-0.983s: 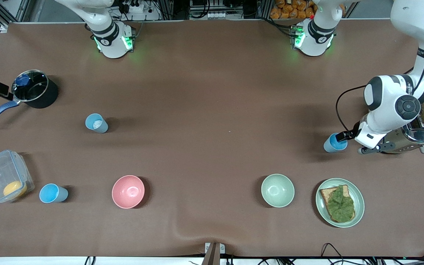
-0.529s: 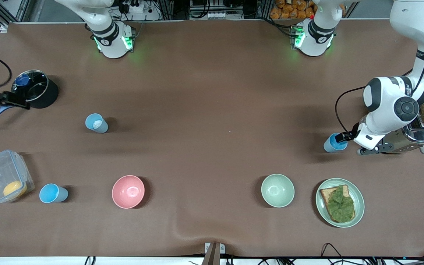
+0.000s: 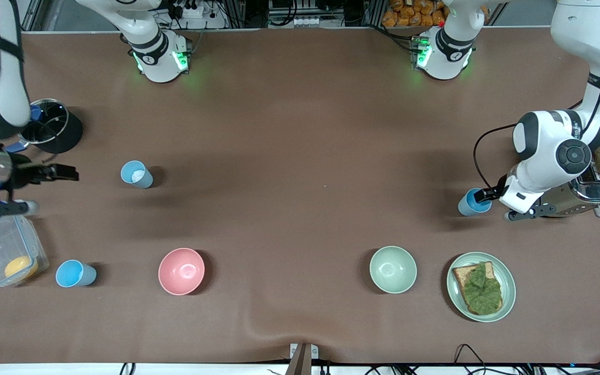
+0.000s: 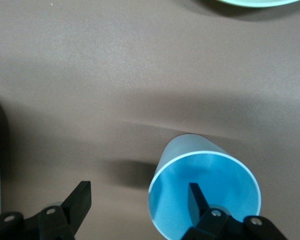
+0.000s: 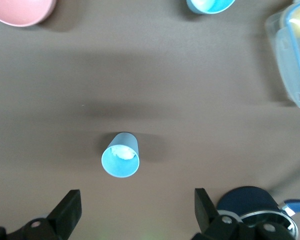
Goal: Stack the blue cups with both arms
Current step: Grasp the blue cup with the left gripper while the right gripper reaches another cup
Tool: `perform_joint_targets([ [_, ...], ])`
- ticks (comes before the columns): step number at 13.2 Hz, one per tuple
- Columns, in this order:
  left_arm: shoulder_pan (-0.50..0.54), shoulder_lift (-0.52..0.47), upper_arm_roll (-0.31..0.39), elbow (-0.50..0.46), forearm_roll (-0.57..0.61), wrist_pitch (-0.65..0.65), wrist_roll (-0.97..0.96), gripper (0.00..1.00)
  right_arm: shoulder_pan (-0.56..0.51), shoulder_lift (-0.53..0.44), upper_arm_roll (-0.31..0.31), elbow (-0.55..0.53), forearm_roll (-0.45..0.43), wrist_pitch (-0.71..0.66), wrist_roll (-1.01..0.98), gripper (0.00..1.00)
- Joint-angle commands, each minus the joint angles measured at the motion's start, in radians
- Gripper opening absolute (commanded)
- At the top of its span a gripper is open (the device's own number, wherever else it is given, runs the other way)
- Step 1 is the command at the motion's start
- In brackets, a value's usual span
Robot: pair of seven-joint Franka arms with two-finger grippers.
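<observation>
Three blue cups stand on the brown table. One blue cup point(image 3: 473, 202) point(image 4: 205, 192) is at the left arm's end, beside the toaster. My left gripper point(image 3: 495, 204) point(image 4: 139, 200) is open at it: one finger is inside the cup, the other outside, with the cup's wall between them. A second blue cup point(image 3: 136, 174) point(image 5: 121, 155), with something white inside, stands near the pot. My right gripper point(image 3: 39, 190) point(image 5: 136, 205) is open and empty, hovering beside this cup. The third blue cup point(image 3: 75, 274) point(image 5: 210, 5) stands next to the plastic container.
A black pot point(image 3: 50, 127) with a blue handle and a clear container point(image 3: 5, 250) holding a yellow thing are at the right arm's end. A pink bowl point(image 3: 181, 271), pale green bowl point(image 3: 392, 269) and plate point(image 3: 456, 291) with toast lie nearer the camera. A toaster point(image 3: 591, 190) stands under the left arm.
My right arm has swung in from the table's edge past the pot toward the cup with the white bit. The left gripper has barely moved at its cup.
</observation>
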Motion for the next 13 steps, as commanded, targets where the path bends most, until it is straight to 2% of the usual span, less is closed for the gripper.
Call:
perform_joint_targets([
  [1, 0.001, 0.005, -0.006, 0.009, 0.000, 0.007, -0.004, 0.36, 0.000, -0.002, -0.003, -0.094, 0.000, 0.093, -0.013, 1.00],
  [2, 0.001, 0.005, -0.006, 0.014, 0.002, 0.007, -0.002, 0.00, -0.001, -0.010, -0.003, -0.127, 0.000, 0.120, -0.013, 1.00],
  [4, 0.001, 0.005, -0.006, 0.020, 0.000, 0.007, -0.002, 0.00, 0.002, -0.011, -0.003, -0.174, 0.000, 0.155, -0.013, 1.00],
  [7, 0.007, -0.013, -0.027, 0.029, -0.038, 0.006, -0.002, 0.00, -0.001, -0.066, -0.003, -0.366, -0.003, 0.348, -0.018, 1.00],
  [9, 0.007, -0.027, -0.032, 0.035, -0.041, 0.006, -0.001, 0.00, -0.021, -0.085, -0.005, -0.453, -0.003, 0.435, -0.085, 1.00],
  [12, 0.007, -0.074, -0.059, 0.050, -0.042, -0.003, -0.008, 0.00, -0.041, -0.074, -0.005, -0.539, -0.003, 0.532, -0.140, 1.00],
  [13, 0.008, -0.093, -0.091, 0.067, -0.046, -0.006, -0.018, 0.00, -0.043, -0.068, -0.005, -0.546, -0.003, 0.532, -0.142, 1.00],
])
